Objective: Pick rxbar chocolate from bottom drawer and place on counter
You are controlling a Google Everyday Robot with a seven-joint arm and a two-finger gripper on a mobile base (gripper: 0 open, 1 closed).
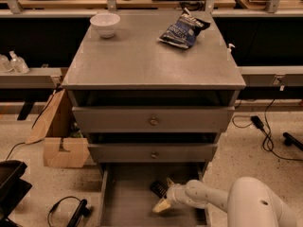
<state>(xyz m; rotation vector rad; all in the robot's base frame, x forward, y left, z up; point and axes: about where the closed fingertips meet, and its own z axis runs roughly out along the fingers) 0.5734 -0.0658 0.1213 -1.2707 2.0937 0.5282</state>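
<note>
gripper: the gripper (pixel 164 193) is low inside the pulled-out bottom drawer (pixel 125 205), towards its right half, reaching in from the right on the pale arm (pixel 222 200).
claw state: released; its two fingers stand spread apart, one pale tip nearer the front of the drawer and the other towards the back.
rxbar chocolate: the rxbar chocolate (pixel 157 188) lies flat on the drawer floor, near the back, just below the lower drawer front (pixel 153 153).
bar and fingers: the bar's right end seems to sit in the gap between the spread fingers, though the dim drawer hides whether anything touches it.
counter: the counter (pixel 142 60) carries a white bowl (pixel 105 23) at its back left corner and a dark blue snack bag (pixel 183 29) at its back right, well apart from each other.
upper drawers: the upper drawer front (pixel 153 120) and the lower one are both partly pulled out.
floor beside cabinet: a cardboard box (pixel 64 148) sits at the left, and black cables (pixel 265 134) trail at the right.
</note>
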